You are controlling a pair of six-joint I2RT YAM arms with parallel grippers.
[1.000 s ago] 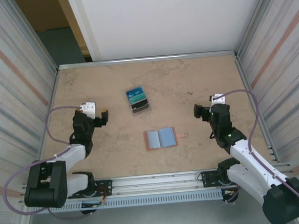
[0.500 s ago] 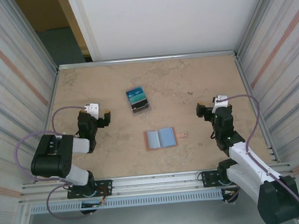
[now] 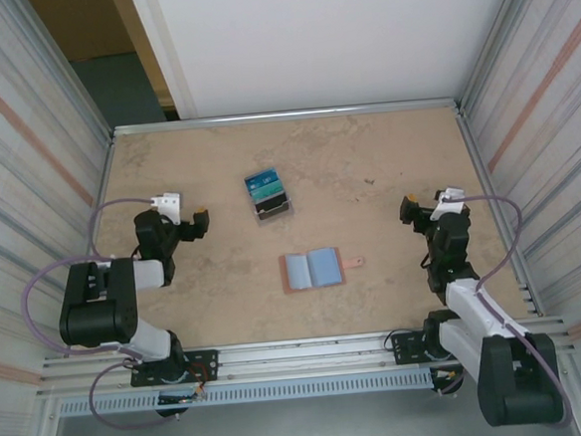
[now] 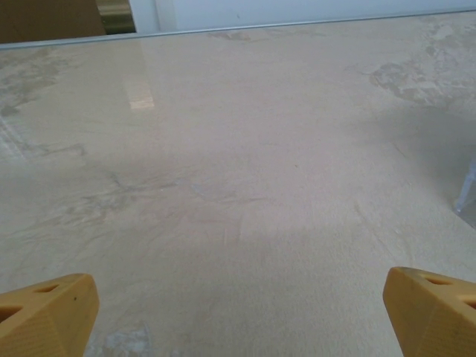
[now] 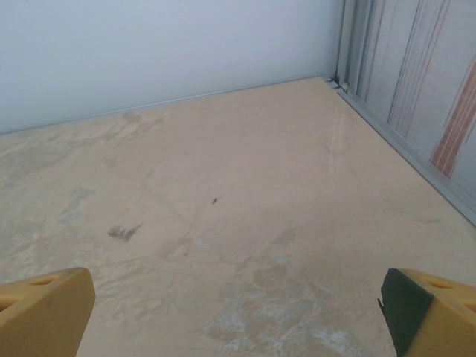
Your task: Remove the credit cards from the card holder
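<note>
The left gripper (image 3: 183, 214) hangs low over the table (image 3: 366, 153) with its jaws spread as wide as they go and nothing between them. In the left wrist view its two yellow fingertips (image 4: 46, 316) sit at the bottom corners, with bare marbled tabletop between and ahead of them. The right gripper (image 3: 431, 205) is just as wide open and also holds nothing. In its wrist view one yellow fingertip (image 5: 44, 312) shows at the lower left, and the other, with a dark pad on its inner face (image 5: 405, 305), at the lower right. Ahead of it there is tabletop up to a pale back wall (image 5: 149, 44), and a metal-ribbed side wall (image 5: 416, 82) stands to its right.

The card holder (image 3: 312, 269) lies between the two grippers and well apart from both: to the right of the left gripper, to the left of the right one, and a little nearer the arm bases than either. It is opened flat, light blue lining up, salmon-pink edge around it, with its little pink tab (image 3: 354, 263) sticking out toward the right gripper's side. Whether credit cards sit in its pockets cannot be told at this size.

A dark boxy stand (image 3: 272, 207) with blue and teal cards (image 3: 264, 186) on it sits just to the right of the left gripper, farther from the bases than the card holder and apart from it.
</note>
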